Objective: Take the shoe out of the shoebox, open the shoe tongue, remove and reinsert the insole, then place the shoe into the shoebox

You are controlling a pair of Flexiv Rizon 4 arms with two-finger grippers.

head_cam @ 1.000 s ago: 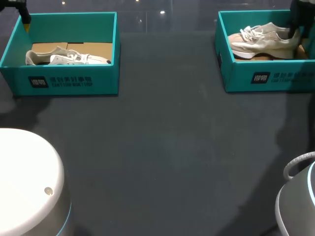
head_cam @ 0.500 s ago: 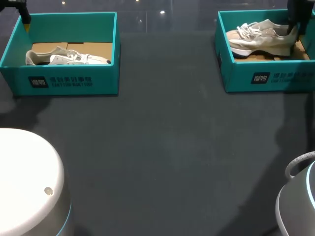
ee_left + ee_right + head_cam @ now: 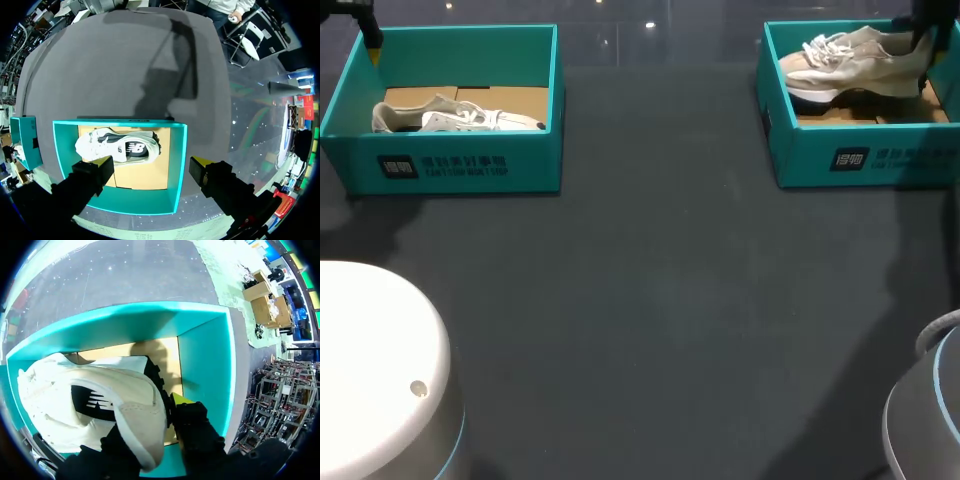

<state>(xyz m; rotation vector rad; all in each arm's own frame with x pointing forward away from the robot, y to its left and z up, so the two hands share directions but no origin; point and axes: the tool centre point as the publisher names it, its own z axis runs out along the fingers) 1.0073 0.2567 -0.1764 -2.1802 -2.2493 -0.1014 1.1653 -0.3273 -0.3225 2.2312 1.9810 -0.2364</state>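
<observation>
The right jaws are clamped on the heel of the beige sneaker [image 3: 855, 62]. One yellow fingertip [image 3: 181, 399] shows against the back of the heel, while the other finger is hidden under the upper. The sneaker hangs inside the right shoebox [image 3: 870, 155], with its sole off the cardboard floor and its toe pointing at the box's inner end wall, roughly level with the rim. The step in hand looks like lifting the shoe out.

A heel-only hold leaves the whole length of the shoe free to pivot, so the toe is likely to droop or swing. The lift should go straight up and slowly until the sole, toe and loose laces are clearly above the rim, and only then sideways. Sliding out early risks catching the toe or laces on the teal wall and dragging the box along. A good landing spot is the open tabletop [image 3: 660, 300] between the boxes, sole down and tongue up, within reach of both arms.

The left jaws are spread wide and hold nothing. They hover over the outer end of the left shoebox [image 3: 177, 165], where a second sneaker [image 3: 120, 148] lies on its side. They are best kept clear until the shoe is down.
</observation>
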